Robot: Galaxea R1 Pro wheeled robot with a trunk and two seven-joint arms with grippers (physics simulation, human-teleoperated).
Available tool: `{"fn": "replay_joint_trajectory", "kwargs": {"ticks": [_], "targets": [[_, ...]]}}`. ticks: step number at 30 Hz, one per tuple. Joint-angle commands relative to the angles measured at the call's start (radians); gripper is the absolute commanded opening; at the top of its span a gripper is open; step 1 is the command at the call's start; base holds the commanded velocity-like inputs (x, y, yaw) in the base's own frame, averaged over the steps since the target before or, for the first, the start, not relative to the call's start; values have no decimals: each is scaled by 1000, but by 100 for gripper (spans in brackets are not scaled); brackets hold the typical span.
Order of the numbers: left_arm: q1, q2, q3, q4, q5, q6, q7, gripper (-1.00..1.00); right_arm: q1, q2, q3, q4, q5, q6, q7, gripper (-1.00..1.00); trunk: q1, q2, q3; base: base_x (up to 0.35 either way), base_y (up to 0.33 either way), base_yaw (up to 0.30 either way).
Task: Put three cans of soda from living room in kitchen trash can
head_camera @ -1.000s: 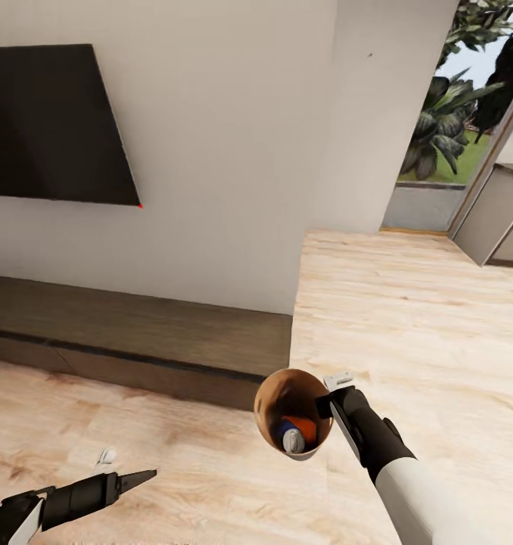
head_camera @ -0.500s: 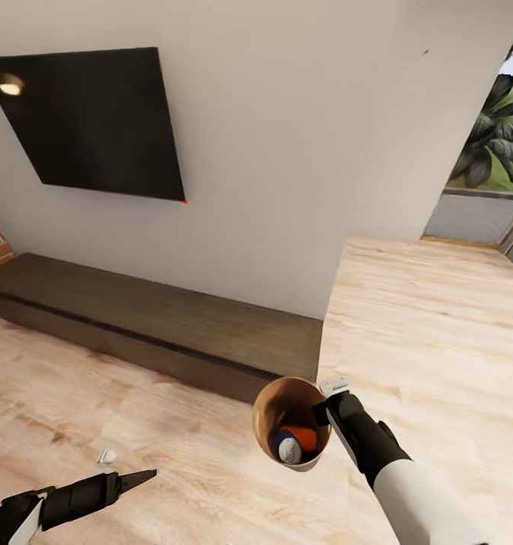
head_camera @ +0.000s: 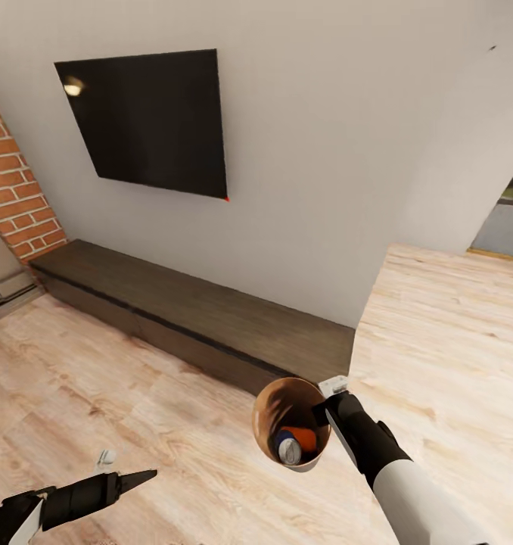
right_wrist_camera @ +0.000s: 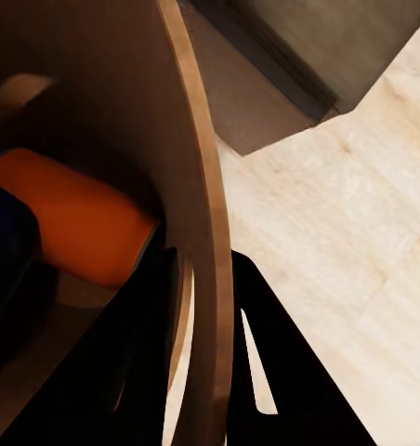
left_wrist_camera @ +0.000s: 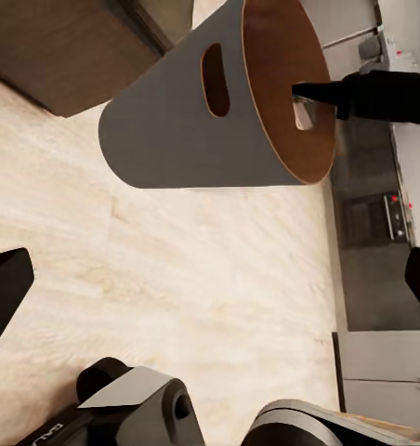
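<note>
Copper trash can (head_camera: pixel 290 424) with orange can (head_camera: pixel 306 437), blue can (head_camera: pixel 289 448), rim clamped in right claw (head_camera: pixel 324 409).

The tash can (left_wrist_camera: pixel 210 111) fills the frame's upper middle above light wood floor (left_wrist_camera: pixel 201 297), the right gripper (left_wrist_camera: pixel 308 98) pinching its rim.

inside the tash can (head_camera: pixel 265 409) the blue can (head_camera: pixel 289 448) covers part of the orange can (head_camera: pixel 306 437); a third can cannot be made out. the can's wall hides one finger of the right gripper (right_wrist_camera: pixel 203 307). the picture's edge cuts off the brick fireplace (head_camera: pixel 14 189).
</note>
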Motion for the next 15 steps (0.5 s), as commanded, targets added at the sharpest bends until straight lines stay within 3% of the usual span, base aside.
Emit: {"fn": "replay_joint_trajectory", "kwargs": {"ticks": [1,6,15], "targets": [[0,0,0,0,0,0,0,100,0,0,-1,-1,-8,0,5,-100,0,0,0,0,0,290],[0,0,0,0,0,0,0,100,0,0,-1,-1,-9,0,5,-100,0,0,0,0,183,290],[0,0,0,0,0,0,-1,100,0,0,-1,-1,-9,0,5,-100,0,0,0,0,292,290]]}}
